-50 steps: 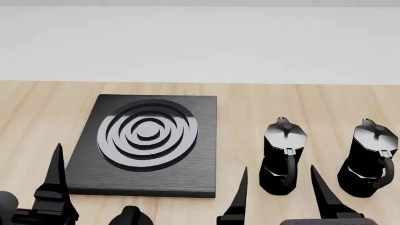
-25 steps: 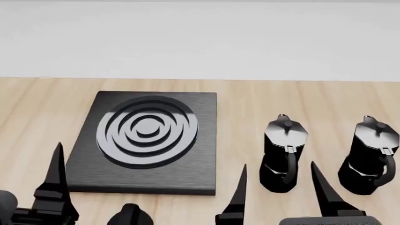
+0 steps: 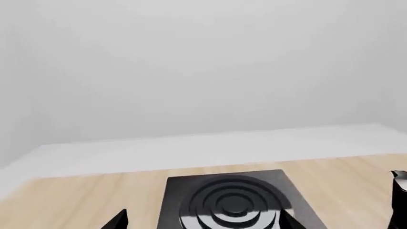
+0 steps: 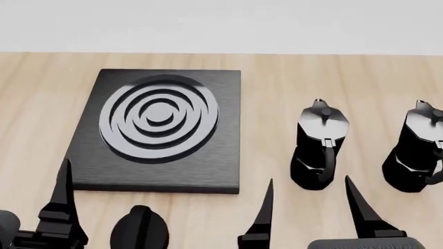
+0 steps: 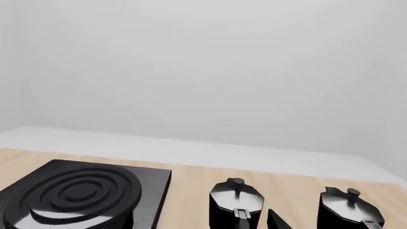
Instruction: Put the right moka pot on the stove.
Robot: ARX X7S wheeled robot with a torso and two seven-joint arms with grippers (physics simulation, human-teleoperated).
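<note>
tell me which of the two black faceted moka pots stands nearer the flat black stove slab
The left black faceted moka pot: it stands between the flat black ringed stove slab and the right moka pot, which sits at the head view's right edge.

Wearing matte black on both claws. Ending the right claw (image 4: 308, 179) in two slim fingers (image 4: 263, 218), each tapering to a sharp point and widening lower down into a blocky, stepped base. Showing a flat grey housing (image 4: 363, 244) with a rounded edge beneath them. Carrying the same tall black spike (image 4: 64, 197) on the left claw (image 3: 201, 215), stepping out into an angular mount, with a rounded dark grey joint (image 4: 5, 223) beside it. Appearing in both wrist views only as small black wedge tips.
</note>
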